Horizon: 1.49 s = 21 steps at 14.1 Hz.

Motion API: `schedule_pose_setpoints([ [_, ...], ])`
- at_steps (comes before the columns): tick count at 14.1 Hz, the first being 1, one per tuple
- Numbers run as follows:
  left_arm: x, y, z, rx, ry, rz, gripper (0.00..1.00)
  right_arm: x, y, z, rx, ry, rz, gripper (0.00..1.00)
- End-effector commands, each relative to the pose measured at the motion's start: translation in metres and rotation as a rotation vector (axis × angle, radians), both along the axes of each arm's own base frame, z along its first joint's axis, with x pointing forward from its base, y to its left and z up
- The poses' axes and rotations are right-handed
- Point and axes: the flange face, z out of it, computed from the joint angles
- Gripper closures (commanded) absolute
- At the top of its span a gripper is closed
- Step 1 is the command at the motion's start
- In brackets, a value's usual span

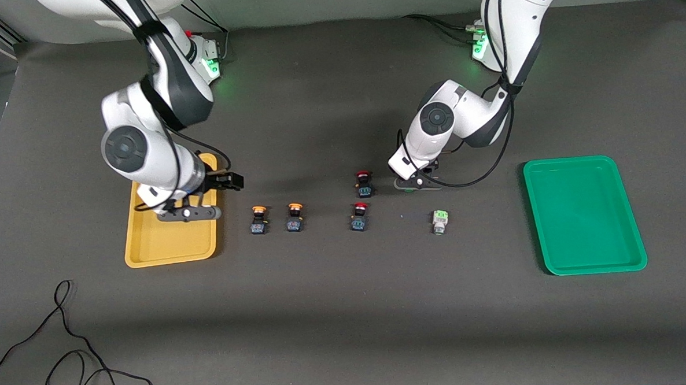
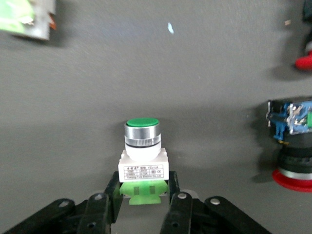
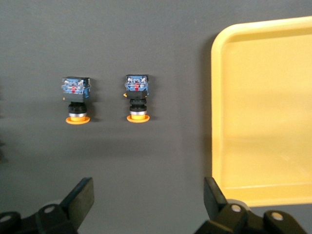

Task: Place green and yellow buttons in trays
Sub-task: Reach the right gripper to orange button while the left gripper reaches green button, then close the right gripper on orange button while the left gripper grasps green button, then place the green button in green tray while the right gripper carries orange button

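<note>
My left gripper (image 1: 415, 185) (image 2: 143, 187) is shut on the green base of a light-green-capped button (image 2: 142, 146), low at the table beside the red buttons. The second green button (image 1: 440, 220) (image 2: 24, 17) lies nearer the front camera. Two orange-yellow-capped buttons (image 1: 258, 219) (image 1: 294, 216) stand beside the mustard yellow tray (image 1: 171, 240); the right wrist view shows them too (image 3: 77, 100) (image 3: 137, 97). My right gripper (image 1: 232, 181) (image 3: 148, 195) is open and empty over the table at that tray's edge (image 3: 268, 122). The bright green tray (image 1: 581, 217) lies empty at the left arm's end.
Two red-capped black buttons (image 1: 364, 183) (image 1: 359, 216) stand between the yellow buttons and the green ones; one shows close by in the left wrist view (image 2: 292, 146). Loose black cables (image 1: 66, 355) lie at the table's front corner on the right arm's end.
</note>
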Motion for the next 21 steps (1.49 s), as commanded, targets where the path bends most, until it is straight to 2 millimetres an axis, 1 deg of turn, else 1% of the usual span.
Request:
schedule_pose_setpoints([
  [1,0.047,0.004,0.087,0.069,0.035,0.058,0.74,0.007,0.007,-0.050,0.014,0.006,-0.047,0.00],
  [2,0.063,0.011,0.118,0.080,0.055,0.078,0.74,0.007,0.013,-0.066,0.014,0.003,-0.039,0.00],
  [3,0.079,0.022,0.145,0.085,0.070,0.096,0.74,0.005,0.021,-0.082,0.013,0.003,-0.028,0.00],
  [4,0.093,0.039,0.163,0.072,0.087,0.114,0.74,0.006,0.024,-0.099,0.014,0.000,-0.027,0.00],
  [5,0.103,0.063,0.182,0.045,0.101,0.119,0.74,0.007,0.026,-0.115,0.018,-0.014,-0.029,0.00],
  [6,0.114,0.099,0.197,0.028,0.100,0.116,0.74,0.006,0.026,-0.130,0.022,-0.029,-0.033,0.00],
  [7,0.123,0.144,0.207,0.025,0.118,0.104,0.74,0.005,0.035,-0.139,0.027,-0.043,-0.021,0.00],
  [8,0.131,0.195,0.216,0.018,0.142,0.078,0.74,-0.001,0.046,-0.149,0.022,-0.042,0.000,0.00],
  [9,0.138,0.244,0.220,0.007,0.145,0.063,0.74,-0.002,0.049,-0.154,0.022,-0.048,-0.001,0.00],
  [10,0.145,0.291,0.215,-0.004,0.142,0.053,0.73,-0.002,0.048,-0.158,0.021,-0.051,-0.011,0.00],
  [11,0.149,0.332,0.205,0.014,0.139,0.034,0.73,-0.001,0.048,-0.160,0.022,-0.055,-0.012,0.01],
  [12,0.154,0.359,0.185,0.043,0.136,0.015,0.73,-0.001,0.048,-0.162,0.023,-0.059,-0.013,0.04],
  [13,0.156,0.374,0.157,0.055,0.131,0.017,0.73,0.000,0.046,-0.165,0.020,-0.061,-0.012,0.14],
  [14,0.160,0.383,0.125,0.049,0.127,0.021,0.73,0.001,0.045,-0.164,0.019,-0.064,-0.010,0.32],
  [16,0.162,0.386,0.062,0.059,0.156,-0.011,0.71,0.005,0.038,-0.162,0.014,-0.072,-0.010,0.85],
  [17,0.163,0.387,0.043,0.059,0.158,-0.018,0.69,0.006,0.037,-0.161,0.014,-0.074,-0.007,1.00],
  [18,0.164,0.390,0.032,0.053,0.157,-0.013,0.69,0.007,0.037,-0.159,0.014,-0.077,-0.004,1.00],
  [19,0.165,0.390,0.027,0.051,0.155,-0.014,0.65,0.007,0.036,-0.158,0.006,-0.082,0.006,1.00],
  [20,0.165,0.391,0.021,0.049,0.164,-0.014,0.58,0.008,0.037,-0.152,0.003,-0.091,0.013,1.00],
  [21,0.167,0.390,0.022,0.055,0.158,-0.022,0.28,0.013,0.033,-0.139,0.002,-0.101,0.002,1.00],
])
